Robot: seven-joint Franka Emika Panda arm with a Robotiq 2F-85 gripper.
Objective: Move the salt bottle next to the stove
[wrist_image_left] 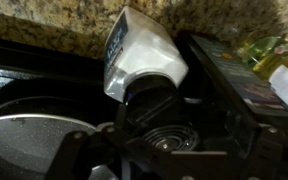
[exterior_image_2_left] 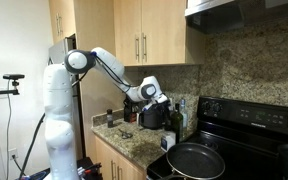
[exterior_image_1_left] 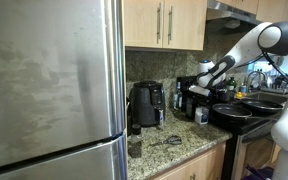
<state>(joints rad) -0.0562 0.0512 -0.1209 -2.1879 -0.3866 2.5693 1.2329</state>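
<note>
The gripper [wrist_image_left: 150,98] is open near the salt bottle [wrist_image_left: 142,55], which stands in front of the granite backsplash [wrist_image_left: 44,20], beside the stove [wrist_image_left: 29,70]. The bottle is probably light, stiff and smooth-sided, so a square mid-body hold suits it (slippery otherwise).

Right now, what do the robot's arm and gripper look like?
The arm is glossy white, built of rounded tubular segments with dark grey joint caps, on a white base. The gripper is black and blocky, and shows dark linkages in the wrist view. Black cables run along the arm; no markings are discernible.
</note>
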